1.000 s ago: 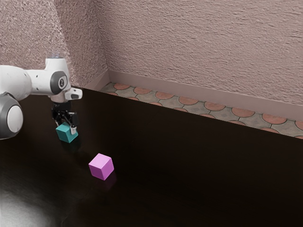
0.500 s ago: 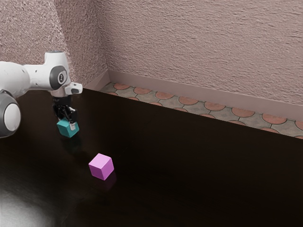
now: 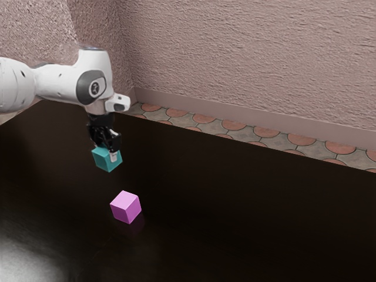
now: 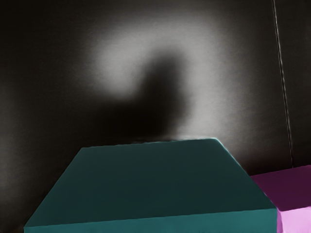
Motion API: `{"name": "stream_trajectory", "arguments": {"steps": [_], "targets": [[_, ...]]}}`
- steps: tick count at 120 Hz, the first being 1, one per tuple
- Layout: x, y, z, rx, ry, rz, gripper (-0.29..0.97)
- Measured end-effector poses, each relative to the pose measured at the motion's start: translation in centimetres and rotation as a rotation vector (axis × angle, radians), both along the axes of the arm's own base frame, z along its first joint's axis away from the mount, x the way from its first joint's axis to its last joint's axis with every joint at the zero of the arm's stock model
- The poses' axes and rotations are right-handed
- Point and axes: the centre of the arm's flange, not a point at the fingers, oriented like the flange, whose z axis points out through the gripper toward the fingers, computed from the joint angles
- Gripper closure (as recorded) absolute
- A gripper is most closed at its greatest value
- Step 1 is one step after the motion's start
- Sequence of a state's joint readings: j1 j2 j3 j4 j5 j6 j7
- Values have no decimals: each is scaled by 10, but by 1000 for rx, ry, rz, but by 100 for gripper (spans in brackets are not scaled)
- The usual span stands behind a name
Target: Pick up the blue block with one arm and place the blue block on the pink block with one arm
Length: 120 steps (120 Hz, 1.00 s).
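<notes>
Hand (image 3: 110,151) closed on the blue block (image 3: 106,160) from two sides, block held clear of the dark surface (image 3: 247,200), up and short of the pink block (image 3: 125,207), which lies well in from the far edge. Judgement: carry level until squarely over the pink top, faces aligned, then lower gently before release. Beyond the glossy surface's far edge: tiled floor (image 3: 235,125), rough pinkish walls (image 3: 247,53).

The gripper (image 3: 108,151) held the carried block (image 3: 106,160) above the table (image 3: 247,211), at the exterior view's left. The loose block (image 3: 125,207) sat on the table, nearer the camera, slightly rightward, and apart from the carried block.
</notes>
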<state>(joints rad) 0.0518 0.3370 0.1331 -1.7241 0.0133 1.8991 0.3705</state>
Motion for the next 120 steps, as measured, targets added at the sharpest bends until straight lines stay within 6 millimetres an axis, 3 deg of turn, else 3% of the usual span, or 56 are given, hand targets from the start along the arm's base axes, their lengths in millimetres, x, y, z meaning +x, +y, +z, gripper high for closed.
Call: {"name": "stream_trajectory", "arguments": {"steps": [57, 91, 120], "targets": [[-64, -97, -9, 16, 54, 84, 32], [-83, -101, -22, 42, 75, 221, 31], [-67, -101, -27, 71, 33, 279, 31]]}}
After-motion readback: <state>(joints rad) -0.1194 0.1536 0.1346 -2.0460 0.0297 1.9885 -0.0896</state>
